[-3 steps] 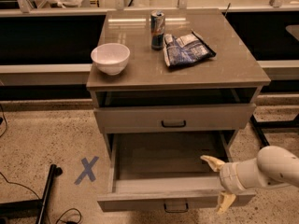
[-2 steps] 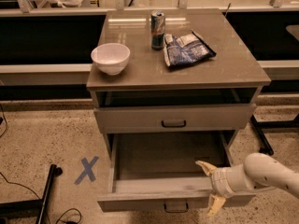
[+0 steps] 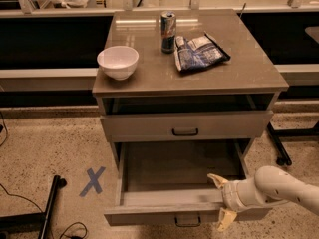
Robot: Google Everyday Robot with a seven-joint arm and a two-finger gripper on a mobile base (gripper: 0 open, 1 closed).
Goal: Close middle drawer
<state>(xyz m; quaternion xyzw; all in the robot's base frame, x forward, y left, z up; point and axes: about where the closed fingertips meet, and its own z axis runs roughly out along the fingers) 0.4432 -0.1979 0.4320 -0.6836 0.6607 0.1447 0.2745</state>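
The middle drawer (image 3: 164, 214) is pulled far out of the grey-beige cabinet, its bare inside (image 3: 179, 166) showing. Its black loop handle (image 3: 188, 222) sits at the bottom edge of the view. The taller-fronted drawer (image 3: 185, 126) above it is nearly shut. The lowest drawer is hidden under the open one. My gripper (image 3: 222, 199), on a white arm coming from the right, is open at the right part of the middle drawer's front. One finger (image 3: 217, 179) is inside the drawer and the other (image 3: 227, 219) is outside the front.
On the cabinet top (image 3: 149, 78) stand a white bowl (image 3: 118, 61), a can (image 3: 168, 32) and a blue snack bag (image 3: 199, 52). A blue tape X (image 3: 92, 180) marks the floor at left, next to a black stand leg (image 3: 50, 208). A black frame foot (image 3: 279, 143) is at right.
My gripper and arm have moved down at the right part of the middle drawer's front. The drawer has not visibly moved.
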